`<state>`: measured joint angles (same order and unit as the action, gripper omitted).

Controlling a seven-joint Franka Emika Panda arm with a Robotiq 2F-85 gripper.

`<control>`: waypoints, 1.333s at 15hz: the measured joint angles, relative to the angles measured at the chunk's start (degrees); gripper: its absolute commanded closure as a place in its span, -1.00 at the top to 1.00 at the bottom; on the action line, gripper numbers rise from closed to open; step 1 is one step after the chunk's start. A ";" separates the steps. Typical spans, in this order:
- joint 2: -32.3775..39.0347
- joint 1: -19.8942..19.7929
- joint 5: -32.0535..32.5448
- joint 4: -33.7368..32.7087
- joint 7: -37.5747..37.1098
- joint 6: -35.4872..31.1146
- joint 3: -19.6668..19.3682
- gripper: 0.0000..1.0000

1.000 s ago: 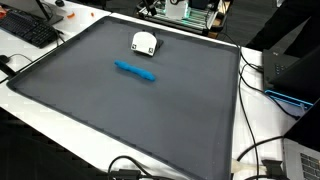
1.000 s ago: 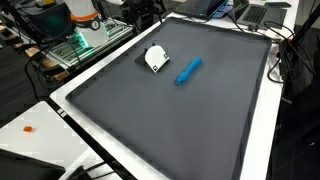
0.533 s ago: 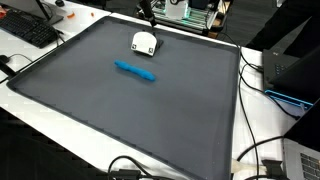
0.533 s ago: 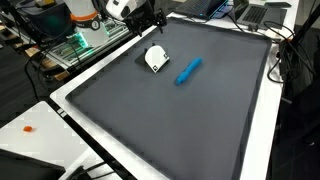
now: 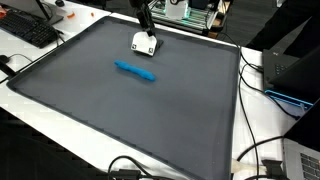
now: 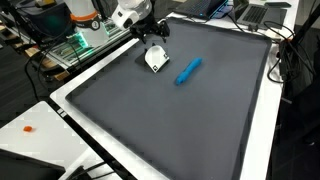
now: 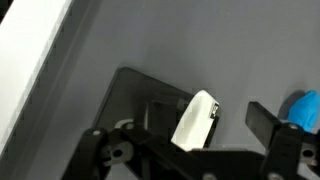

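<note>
Two things lie near the upper edge of the gray mat (image 5: 90, 110): a white plastic block (image 5: 145, 42) and a blue marker (image 5: 134, 70), with broad mat spreading below them. The gripper (image 6: 153, 36) hovers just above the white plastic block, jaws spread wide, holding nothing.

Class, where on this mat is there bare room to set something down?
Bare: the mat from the marker to the edge farthest from the open end effector. Crowded: around the white object right by it.
</note>
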<state>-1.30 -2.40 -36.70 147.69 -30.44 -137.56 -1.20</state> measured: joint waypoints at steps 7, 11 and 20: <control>2.51 1.95 -0.04 -0.04 -1.46 -8.64 1.35 1.00; 3.17 2.63 -0.04 -0.05 -2.20 -12.04 1.61 1.00; 4.22 3.04 -0.04 -0.06 -4.68 -15.15 1.64 0.20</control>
<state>2.92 0.64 -36.74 147.63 -35.12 -152.71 0.44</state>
